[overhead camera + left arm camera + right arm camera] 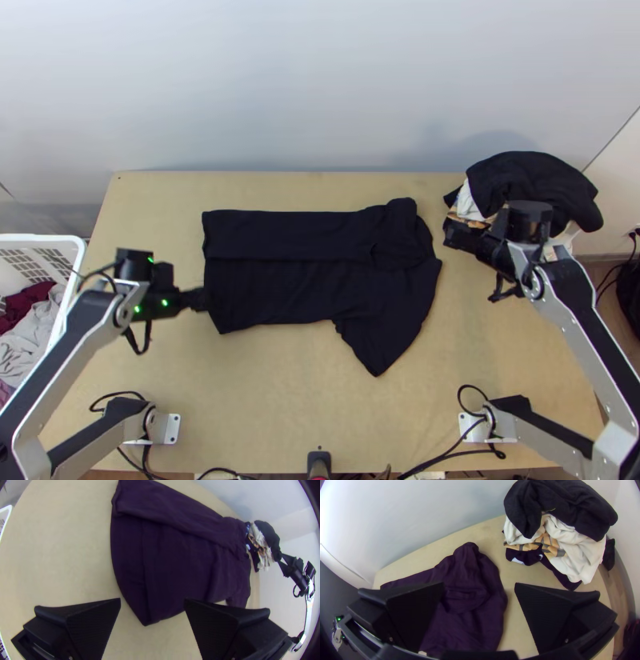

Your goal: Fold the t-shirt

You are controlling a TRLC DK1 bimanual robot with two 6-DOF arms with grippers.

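Note:
The black t-shirt (296,272) lies on the table with its far side folded over lengthwise; one sleeve (380,344) points toward the near edge. My left gripper (200,299) is over the shirt's left hem in the top view. In the left wrist view, my left gripper (152,613) stands open above the hem corner of the shirt (173,563), holding nothing. My right gripper (454,237) is to the right of the collar end. In the right wrist view, my right gripper (479,596) is open with nothing between its fingers, and the shirt's collar end (466,593) lies below.
A pile of clothes (528,188), black on top with white beneath, sits at the table's back right, close to the right gripper. A white basket (76,256) with clothes stands at the left. The wall rises behind the table's far edge.

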